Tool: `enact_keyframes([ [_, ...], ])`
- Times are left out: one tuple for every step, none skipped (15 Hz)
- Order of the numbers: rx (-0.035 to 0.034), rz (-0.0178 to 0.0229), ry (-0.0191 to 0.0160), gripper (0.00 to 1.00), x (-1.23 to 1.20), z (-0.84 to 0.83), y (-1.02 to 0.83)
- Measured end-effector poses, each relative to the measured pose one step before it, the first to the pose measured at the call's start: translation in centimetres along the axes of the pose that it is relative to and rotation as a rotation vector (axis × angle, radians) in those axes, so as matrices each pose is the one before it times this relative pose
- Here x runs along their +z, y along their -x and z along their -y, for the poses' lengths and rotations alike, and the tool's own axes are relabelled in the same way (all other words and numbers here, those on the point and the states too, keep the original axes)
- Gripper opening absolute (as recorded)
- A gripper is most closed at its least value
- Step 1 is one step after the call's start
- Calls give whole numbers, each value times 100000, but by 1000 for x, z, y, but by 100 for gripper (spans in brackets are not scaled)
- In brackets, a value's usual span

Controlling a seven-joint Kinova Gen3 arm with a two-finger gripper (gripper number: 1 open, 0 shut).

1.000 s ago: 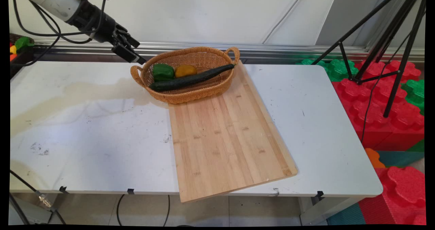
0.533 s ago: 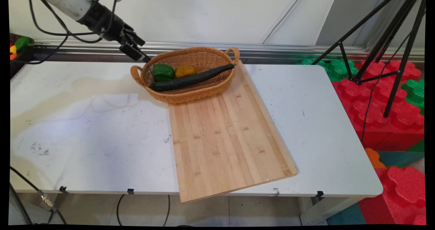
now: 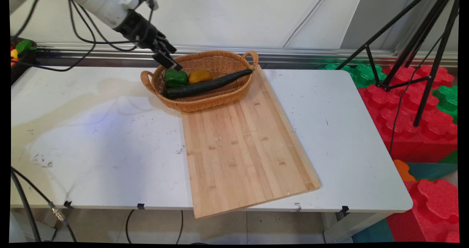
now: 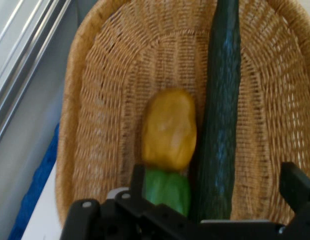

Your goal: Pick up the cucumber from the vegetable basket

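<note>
My gripper [image 3: 173, 64] hangs just over the left end of a woven basket [image 3: 205, 103], right above a green pepper [image 3: 175, 77]. Its jaws are open with nothing between them. Beside the pepper lie a yellow vegetable [image 3: 200, 76] and a long dark cucumber [image 3: 207, 85] that runs across the basket. The hand view looks down into the basket [image 4: 75, 125]: the yellow vegetable [image 4: 169, 127] sits in the middle, the cucumber [image 4: 222, 125] to its right, and the green pepper [image 4: 167, 190] shows partly behind the linkage. The gripper [image 4: 214, 187] spans the pepper and the cucumber.
The basket rests on the far end of a long wooden cutting board [image 3: 245, 149] that overhangs the table's [image 3: 91, 130] near edge. A black tripod [image 3: 421, 57] and red and green foam blocks [image 3: 421, 123] stand off the table's right side.
The arm has swung right and slightly forward, carrying the gripper from outside the basket's left handle to over the green pepper inside the rim. The vegetables have not moved.
</note>
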Motion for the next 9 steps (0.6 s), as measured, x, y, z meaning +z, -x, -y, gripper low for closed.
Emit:
enact_keyframes([
  [786, -324, 915, 100, 953, 2, -478],
  [791, -317, 1008, 100, 973, -53, -508],
  [584, -249, 807, 100, 816, -37, -410],
  [599, -308, 901, 100, 937, -49, -477],
  [719, -259, 917, 100, 995, -28, -553],
  [557, -212, 722, 100, 815, -5, -426],
  [303, -108, 439, 100, 537, 11, -266],
  [468, -83, 670, 100, 815, 36, -392],
  [267, -30, 416, 100, 539, 41, -234],
])
